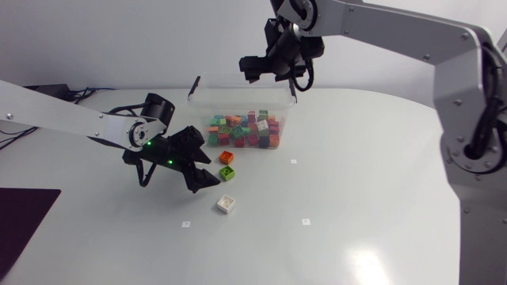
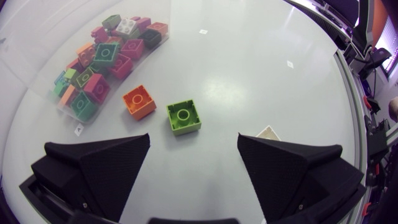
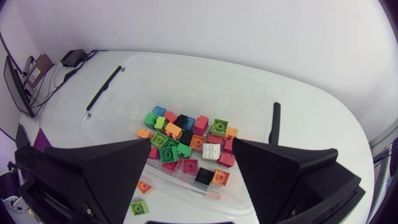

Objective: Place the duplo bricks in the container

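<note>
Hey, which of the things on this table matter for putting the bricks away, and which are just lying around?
Part of the job: container; bricks already in it; loose orange brick, green brick and white brick; left gripper and right gripper, both open.
Just lying about: small white markers on the table; dark mat at its corner.

White glossy surface [image 1: 380, 182], rounded at its corners. Four small white square stickers lie flat on it: one sticker [image 1: 293, 161] mid-surface, a second sticker by the container, a third sticker [image 1: 185, 224] and a fourth sticker [image 1: 305, 222] toward the near edge, well apart. Flat dark rectangular mat [image 1: 24, 226] at the left edge. Black cables [image 1: 83, 95] and a small black box [image 1: 47, 89] at the far-left corner.
</note>
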Controlling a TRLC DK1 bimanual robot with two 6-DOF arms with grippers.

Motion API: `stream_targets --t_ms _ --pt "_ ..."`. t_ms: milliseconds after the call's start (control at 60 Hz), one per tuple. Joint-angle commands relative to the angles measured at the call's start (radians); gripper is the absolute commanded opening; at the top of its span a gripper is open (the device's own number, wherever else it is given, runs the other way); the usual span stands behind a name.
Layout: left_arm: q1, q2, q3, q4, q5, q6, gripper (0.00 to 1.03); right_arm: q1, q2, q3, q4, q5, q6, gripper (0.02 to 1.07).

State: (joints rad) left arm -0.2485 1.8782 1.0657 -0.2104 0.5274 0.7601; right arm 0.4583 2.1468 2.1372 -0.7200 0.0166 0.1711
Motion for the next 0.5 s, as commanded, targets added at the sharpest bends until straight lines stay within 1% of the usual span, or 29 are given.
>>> stream_targets --t_ms 0,150,233,483 --pt "-0.012 0.032 -0.01 0.028 0.016 -0.018 0.98 0.019 -0.107 -0.111 0.027 0.006 -0.005 1.02" --pt "-0.028 0.058 -0.006 0.083 0.014 -0.056 0.98 0.046 -0.243 -0.301 0.091 0.005 -0.012 1.02" --pt "-0.041 0.087 0.008 0.095 0.003 -0.073 0.98 0.063 -0.312 -0.399 0.119 0.006 -0.012 1.02" --pt "-0.083 0.134 0.042 0.138 -0.041 -0.13 0.96 0.12 -0.484 -0.655 0.163 0.006 -0.015 1.02"
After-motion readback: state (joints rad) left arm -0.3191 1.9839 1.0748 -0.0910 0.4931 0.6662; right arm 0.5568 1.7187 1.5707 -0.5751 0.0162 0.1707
